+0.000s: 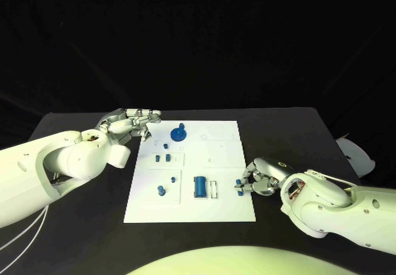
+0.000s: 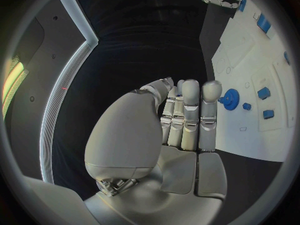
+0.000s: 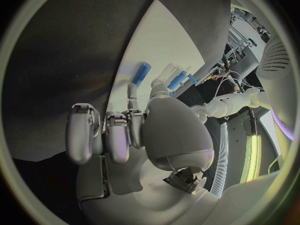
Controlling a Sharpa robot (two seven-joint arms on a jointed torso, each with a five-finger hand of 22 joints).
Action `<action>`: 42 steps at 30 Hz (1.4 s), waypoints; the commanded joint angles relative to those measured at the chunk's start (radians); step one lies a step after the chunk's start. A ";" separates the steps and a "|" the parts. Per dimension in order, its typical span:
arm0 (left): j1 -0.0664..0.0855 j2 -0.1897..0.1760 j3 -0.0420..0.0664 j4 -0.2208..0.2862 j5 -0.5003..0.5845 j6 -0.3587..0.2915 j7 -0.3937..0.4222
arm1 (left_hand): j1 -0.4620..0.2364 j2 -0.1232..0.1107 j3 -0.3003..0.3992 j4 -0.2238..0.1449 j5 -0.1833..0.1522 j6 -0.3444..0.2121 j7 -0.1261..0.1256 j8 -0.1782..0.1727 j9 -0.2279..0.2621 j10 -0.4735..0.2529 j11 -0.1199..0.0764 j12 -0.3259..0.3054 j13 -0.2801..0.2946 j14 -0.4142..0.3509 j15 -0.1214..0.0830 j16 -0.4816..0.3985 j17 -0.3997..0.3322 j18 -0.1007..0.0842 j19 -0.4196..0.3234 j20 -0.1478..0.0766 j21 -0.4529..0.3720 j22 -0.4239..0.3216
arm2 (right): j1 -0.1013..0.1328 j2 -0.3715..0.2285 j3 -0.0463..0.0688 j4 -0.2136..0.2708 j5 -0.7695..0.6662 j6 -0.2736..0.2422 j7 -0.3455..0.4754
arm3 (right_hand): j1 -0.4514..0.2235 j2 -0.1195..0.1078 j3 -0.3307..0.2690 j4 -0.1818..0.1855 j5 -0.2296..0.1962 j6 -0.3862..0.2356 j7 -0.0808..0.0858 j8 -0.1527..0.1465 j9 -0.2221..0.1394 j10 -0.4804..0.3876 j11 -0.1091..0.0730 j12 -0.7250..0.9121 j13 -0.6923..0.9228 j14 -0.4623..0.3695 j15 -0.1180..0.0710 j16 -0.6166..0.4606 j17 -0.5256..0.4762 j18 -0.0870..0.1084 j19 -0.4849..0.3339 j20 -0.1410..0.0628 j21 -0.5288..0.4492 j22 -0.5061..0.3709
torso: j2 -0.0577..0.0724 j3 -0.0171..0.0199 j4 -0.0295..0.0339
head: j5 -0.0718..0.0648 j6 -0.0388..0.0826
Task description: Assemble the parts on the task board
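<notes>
Right hand [image 1: 262,179] sits closest to the head camera, at the near right edge of the task board [image 1: 222,209], fingers bunched around a small blue part [image 1: 238,184] right at the board's edge. I can't make out whether it's pinching that piece or only reaching for it. The right wrist view shows something the head view doesn't: the fingers [image 3: 109,135] curl down over the white board and a blue cylinder [image 3: 141,74] lies just past them.

Left hand [image 1: 132,123] is off the far left corner of the board, over the black table [image 1: 289,123], holding nothing. Its wrist view shows the fingers [image 2: 190,112] straight and side by side, thumb apart from them.

On the board, the blue cylinder is chunky and lies flat in the near middle, long axis running near-to-far, with an empty outlined slot just beside it lying the same way. A blue gear [image 1: 178,134] with toothed rim sits flat near the far left; the left wrist view shows its teeth clearly. Several small blue blocks [image 1: 166,157] dot the left half.
</notes>
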 commanded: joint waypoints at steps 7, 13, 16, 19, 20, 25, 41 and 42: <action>0.000 -0.003 0.001 0.005 -0.002 0.018 0.006 | 0.001 0.008 -0.004 0.000 0.002 -0.009 -0.001 0.002 -0.001 -0.009 0.000 0.006 0.001 -0.007 0.003 -0.007 -0.001 0.014 -0.003 0.005 -0.003 -0.001 | -0.003 0.013 0.000 -0.017 -0.028 0.041 -0.024 | 0.004 0.002 -0.009 0.003 -0.004 0.020 -0.001 -0.005 -0.004 0.042 0.004 -0.005 0.155 0.095 0.005 -0.001 0.232 -0.006 0.037 0.008 0.003 0.211 | 0.000 0.0001 0.0001 | 0.003 -0.004; 0.001 -0.005 0.001 0.006 -0.002 0.018 0.006 | 0.001 0.008 -0.004 0.000 0.002 -0.009 -0.001 0.002 -0.001 -0.009 0.000 0.006 0.001 -0.007 0.003 -0.007 -0.001 0.014 -0.003 0.005 -0.003 -0.001 | -0.006 0.026 0.000 -0.024 -0.047 0.066 -0.028 | 0.006 -0.001 -0.013 0.002 -0.010 0.033 -0.005 -0.003 -0.005 0.042 0.001 -0.004 0.156 0.095 0.003 -0.001 0.233 -0.006 0.038 0.007 0.004 0.211 | 0.000 0.0010 -0.0003 | 0.005 -0.006; 0.001 -0.006 0.001 0.007 -0.002 0.019 0.005 | 0.001 0.008 -0.004 0.000 0.002 -0.009 -0.001 0.002 -0.001 -0.009 0.000 0.006 0.001 -0.007 0.003 -0.007 -0.001 0.014 -0.003 0.005 -0.003 -0.001 | -0.008 0.032 0.000 -0.027 -0.062 0.090 -0.031 | 0.010 -0.004 -0.015 0.001 -0.017 0.039 -0.008 -0.002 -0.005 0.042 -0.001 -0.005 0.156 0.095 0.002 -0.001 0.233 -0.006 0.038 0.006 0.004 0.211 | 0.000 0.0007 -0.0004 | 0.006 -0.007; 0.001 -0.007 0.001 0.008 -0.002 0.019 0.004 | 0.002 0.009 -0.004 0.000 0.002 -0.009 -0.001 0.002 -0.001 -0.010 0.000 0.007 0.002 -0.008 0.003 -0.007 -0.002 0.014 -0.004 0.005 -0.005 -0.002 | -0.009 0.035 0.000 -0.031 -0.082 0.115 -0.033 | 0.011 -0.017 -0.021 0.001 -0.030 0.040 -0.007 -0.004 -0.007 0.041 -0.001 -0.008 0.154 0.095 0.001 -0.002 0.230 -0.005 0.036 0.005 0.000 0.210 | 0.000 0.0004 -0.0006 | 0.006 -0.009; 0.001 -0.008 0.001 0.009 -0.002 0.019 0.004 | 0.002 0.009 -0.004 0.000 0.002 -0.009 -0.001 0.002 -0.001 -0.010 0.000 0.007 0.002 -0.008 0.003 -0.007 -0.002 0.014 -0.004 0.005 -0.005 -0.002 | -0.009 0.036 0.000 -0.032 -0.091 0.123 -0.034 | 0.012 -0.021 -0.023 0.001 -0.033 0.040 -0.007 -0.004 -0.008 0.041 -0.001 -0.008 0.154 0.095 0.001 -0.002 0.230 -0.005 0.036 0.005 0.000 0.210 | 0.000 0.0004 -0.0006 | 0.006 -0.009; 0.001 -0.009 0.001 0.011 -0.002 0.020 0.002 | 0.002 0.009 -0.004 0.000 0.002 -0.009 -0.001 0.002 -0.001 -0.010 0.000 0.007 0.002 -0.008 0.003 -0.007 -0.002 0.014 -0.004 0.005 -0.005 -0.002 | -0.010 0.041 0.000 -0.039 -0.132 0.149 -0.039 | 0.040 -0.027 -0.016 -0.005 -0.039 0.043 -0.009 -0.006 -0.010 0.039 -0.003 -0.012 0.152 0.094 -0.001 -0.003 0.227 -0.005 0.035 0.004 -0.004 0.209 | 0.000 0.0006 -0.0008 | 0.006 -0.011; 0.001 -0.009 0.001 0.013 -0.002 0.021 0.002 | 0.001 0.008 -0.004 0.000 0.002 -0.009 -0.001 0.002 -0.001 -0.011 0.000 0.007 0.002 -0.008 0.003 -0.007 -0.002 0.014 -0.004 0.005 -0.006 -0.003 | -0.010 0.078 0.000 -0.054 -0.235 0.202 -0.045 | 0.194 -0.029 0.063 -0.052 -0.079 0.051 -0.012 -0.021 -0.024 0.036 -0.007 -0.019 0.150 0.094 -0.005 -0.004 0.227 -0.005 0.035 -0.001 -0.006 0.209 | 0.000 0.0001 -0.0001 | 0.003 -0.009; 0.001 -0.010 0.001 0.013 -0.002 0.021 0.002 | 0.001 0.008 -0.004 0.000 0.002 -0.009 -0.001 0.002 -0.001 -0.011 0.000 0.007 0.002 -0.008 0.003 -0.007 -0.002 0.014 -0.004 0.005 -0.006 -0.003 | -0.010 0.079 0.000 -0.054 -0.238 0.204 -0.045 | 0.195 -0.030 0.067 -0.050 -0.070 0.051 -0.012 -0.022 -0.025 0.035 -0.007 -0.019 0.150 0.094 -0.005 -0.004 0.227 -0.005 0.035 -0.001 -0.007 0.209 | 0.000 0.0003 0.0001 | 0.003 -0.009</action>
